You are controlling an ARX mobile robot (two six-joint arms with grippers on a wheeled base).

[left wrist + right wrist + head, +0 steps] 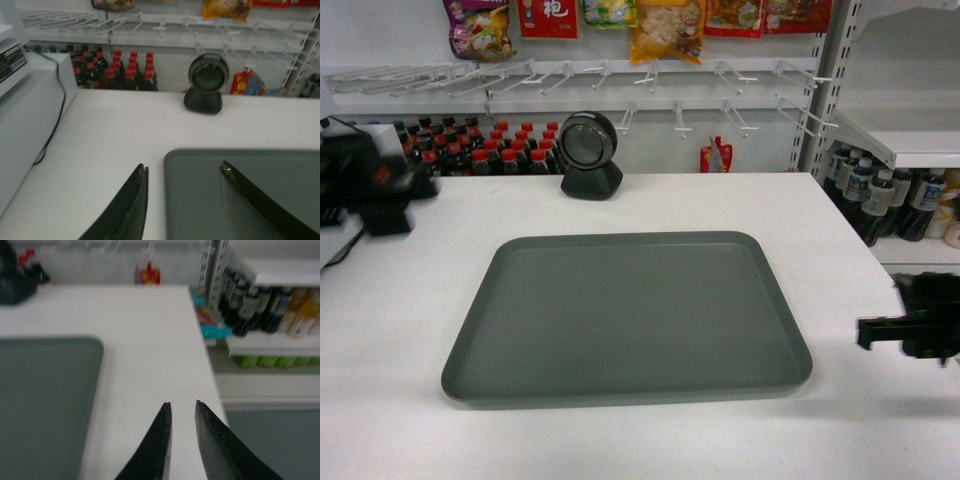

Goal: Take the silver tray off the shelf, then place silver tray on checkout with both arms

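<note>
The silver tray (628,315) sits flat on the checkout tabletop (740,205), roughly centred, long side facing the robot. Nothing on it. The round black scanner (590,156) stands near the tabletop's back edge, well apart from the tray.

Left pincer (184,171) – seen in the left wrist view w/ its fingers spread wide, held up off to the left, well clear of the tray and pointing nearly level. It isn't holding anything. Neither tip touches down.

Right pincer (182,406) hangs over the tabletop's right side, apart from the tray's right rim; fingers close together w/ just a narrow gap, nothing between them. In the head view it's a dark blurry shape by the tabletop's right edge.

Background stuff: red-capped dark bottles (500,150) behind the tabletop on the left, snack bags (665,25) hanging on pegs up top, and the white shelf (905,145) to the right w/ more bottles under it. A cable (59,95) runs along the left side by a white box.
</note>
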